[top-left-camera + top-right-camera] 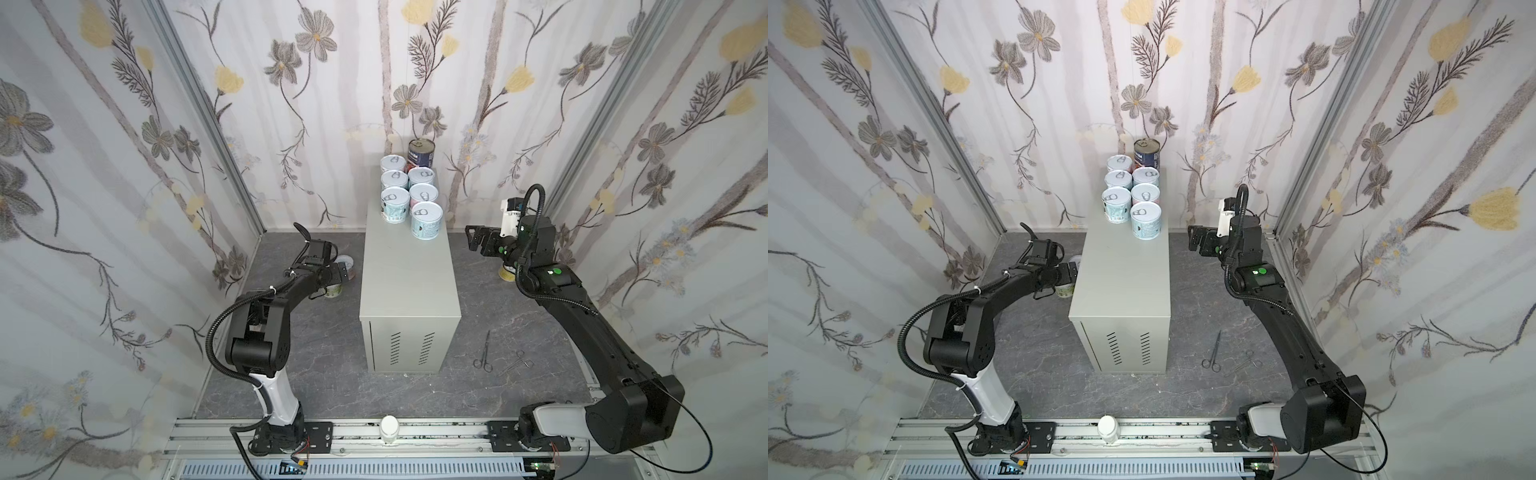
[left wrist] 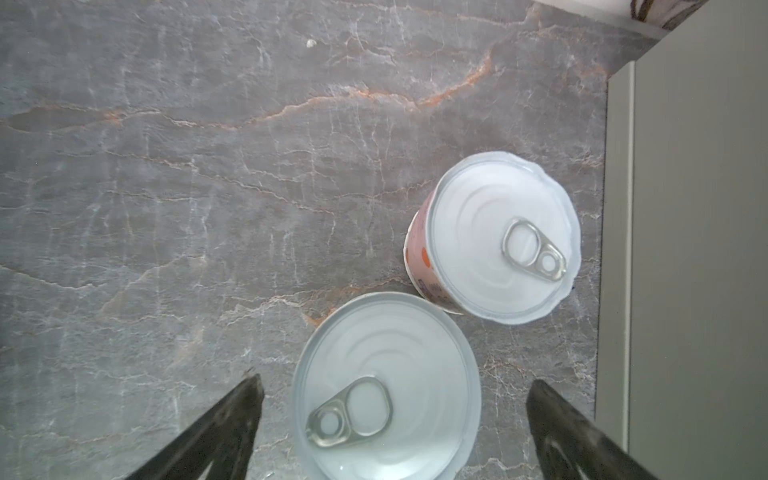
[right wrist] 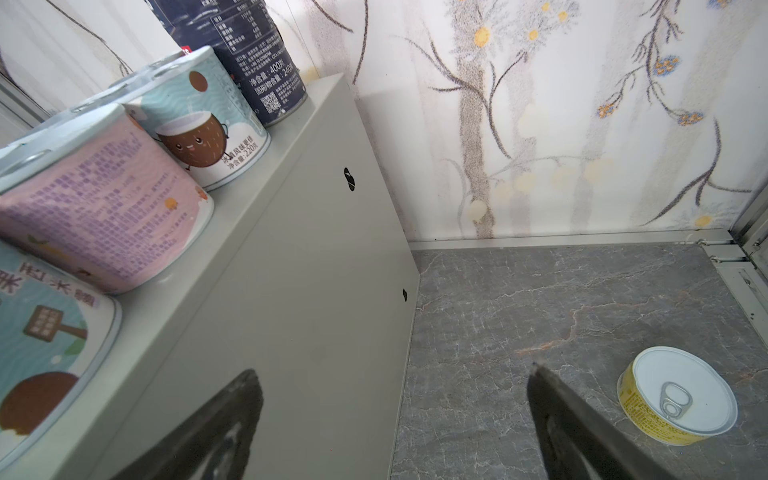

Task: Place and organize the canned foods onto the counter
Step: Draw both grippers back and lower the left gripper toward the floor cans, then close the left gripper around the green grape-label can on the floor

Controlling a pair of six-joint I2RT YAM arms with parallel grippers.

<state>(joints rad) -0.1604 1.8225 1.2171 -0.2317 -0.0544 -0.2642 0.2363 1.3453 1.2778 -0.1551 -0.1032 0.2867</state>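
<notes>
White-lidded pull-tab can [image 2: 415,353] stands upright on the marbled floor [image 2: 208,208] directly beneath the left gripper [image 2: 395,380], centred between its wide-spread jaws. The right gripper [image 3: 392,370], likewise spread and empty, hangs across the counter [image 1: 405,282], farther off.

On the dark marbled floor [image 1: 328,374] you see slim scissors [image 1: 486,350] lying just beside steel forceps [image 1: 515,363]; a white bottle [image 1: 389,428] stands on the front aluminium rail [image 1: 449,431].
</notes>
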